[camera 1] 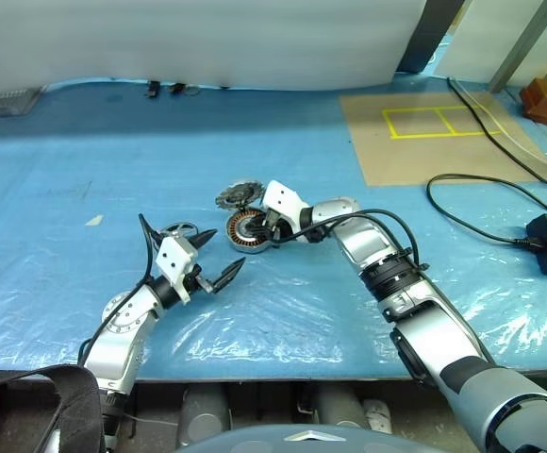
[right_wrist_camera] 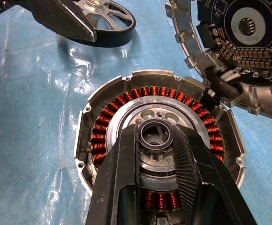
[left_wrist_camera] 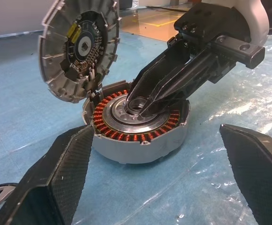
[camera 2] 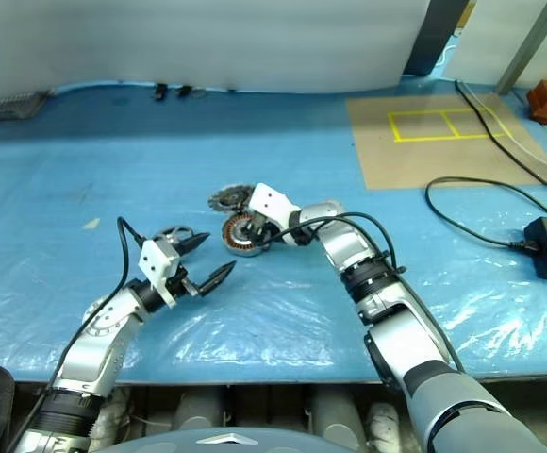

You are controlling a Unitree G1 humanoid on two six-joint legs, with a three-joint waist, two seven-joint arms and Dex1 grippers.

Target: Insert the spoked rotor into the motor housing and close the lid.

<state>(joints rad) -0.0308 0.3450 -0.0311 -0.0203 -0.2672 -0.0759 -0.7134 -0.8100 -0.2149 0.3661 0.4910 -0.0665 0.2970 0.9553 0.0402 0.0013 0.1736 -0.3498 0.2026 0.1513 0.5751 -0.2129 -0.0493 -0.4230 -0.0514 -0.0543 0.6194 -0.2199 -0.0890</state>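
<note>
Near the middle of the head-camera frame, on the blue-sheeted counter [camera 1: 66, 208], the motor housing [camera 1: 248, 229] is seen lying flat with its ring of copper windings facing up. The lid [camera 1: 239, 195] is joined at the housing's upper-left edge and is swung open, tilted back, with its inner face exposed. The right gripper [right_wrist_camera: 155, 136] is set down over the housing's centre; in the right wrist view its jaws are seen narrowed around the small raised hub of the housing, so the housing appears to be steadied there.

The spoked rotor [camera 1: 179, 229] lies flat on the counter to the left of the housing, apart from it, with its axis upright. It sits just above and behind the left gripper [camera 1: 219, 258] in the head view, beside the upper finger rather than between the two. The left jaws are spread wide and hold nothing, and they point toward the housing, not the rotor.

The left arm is judged the nearer one for the rotor. The rotor is not yet picked up, and the housing's centre is occupied by the right jaws, so these would probably have to be cleared before insertion.
</note>
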